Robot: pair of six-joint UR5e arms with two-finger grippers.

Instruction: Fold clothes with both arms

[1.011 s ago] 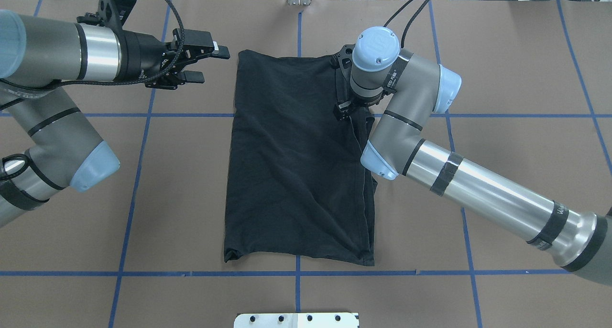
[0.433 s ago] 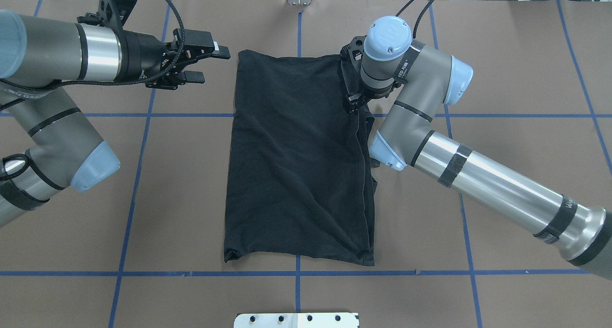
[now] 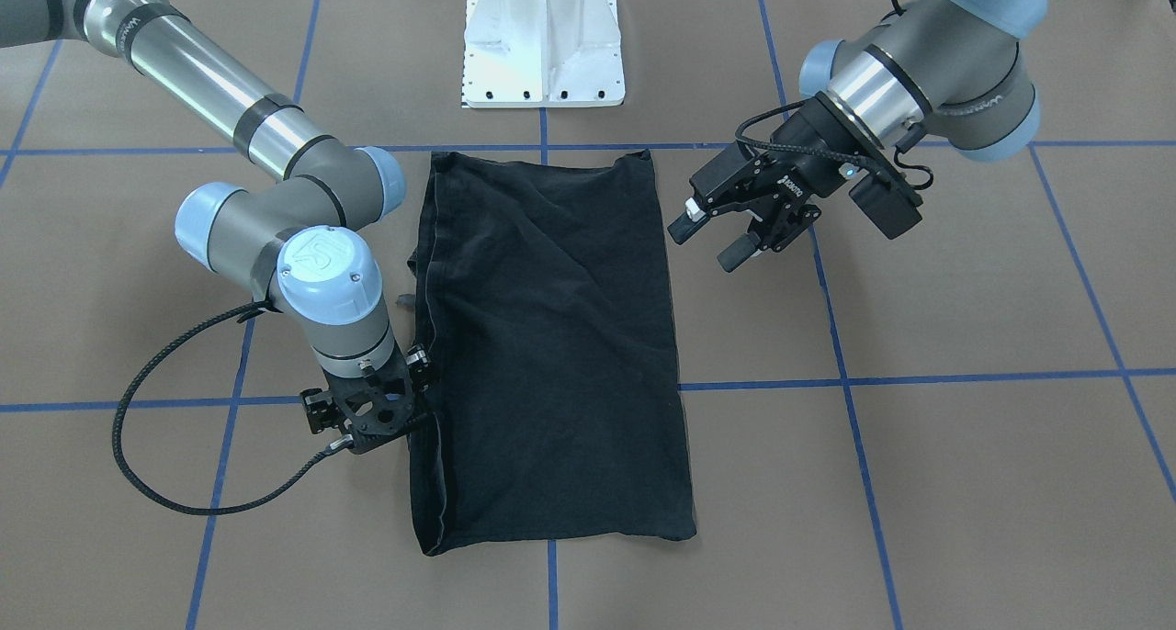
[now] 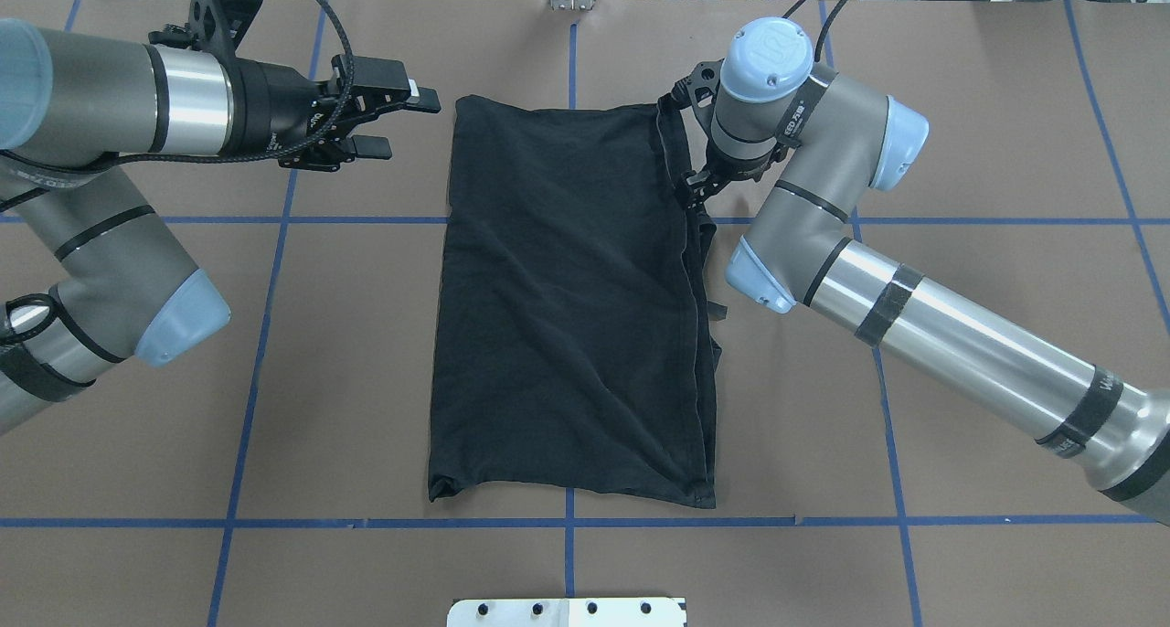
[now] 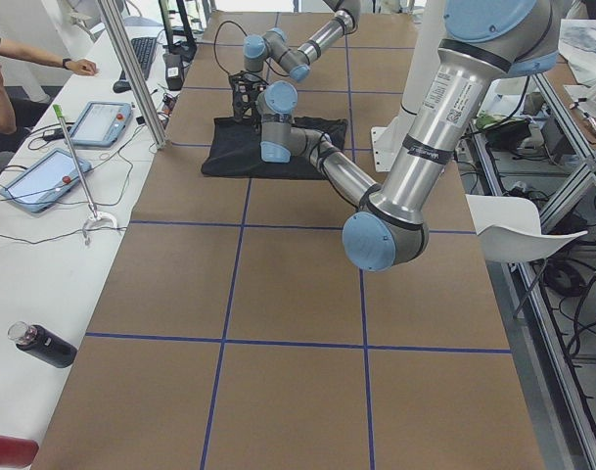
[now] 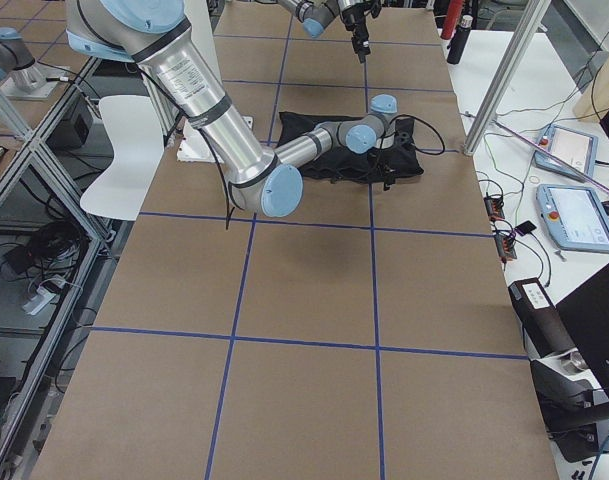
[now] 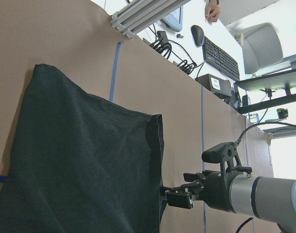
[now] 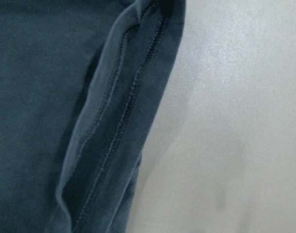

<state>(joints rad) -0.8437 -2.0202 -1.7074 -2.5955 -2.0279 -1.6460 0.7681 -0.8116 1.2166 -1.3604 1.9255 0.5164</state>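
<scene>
The black T-shirt [image 4: 567, 316] lies folded into a tall rectangle mid-table, also seen in the front view [image 3: 551, 354]; no logo shows. My left gripper [image 4: 414, 127] hovers open and empty just off the shirt's far left corner, its fingers apart in the front view [image 3: 700, 249]. The right gripper [image 4: 699, 188] points down at the shirt's right edge near the far corner, under its own wrist. The left wrist view shows it [image 7: 169, 196] beside that edge. A stitched hem [image 8: 123, 97] fills the right wrist view, with no fingers showing. The right gripper is open.
The white pedestal base [image 3: 544, 51] stands at the robot's side of the table. Blue tape lines [image 4: 567, 522] grid the brown tabletop. A side bench holds tablets [image 5: 100, 122], a dark bottle [image 5: 43, 345] and a person's arm [image 5: 43, 54].
The right arm has swung rightward and a little farther away, from over the shirt to its right edge. The shirt and the left arm stayed put.
</scene>
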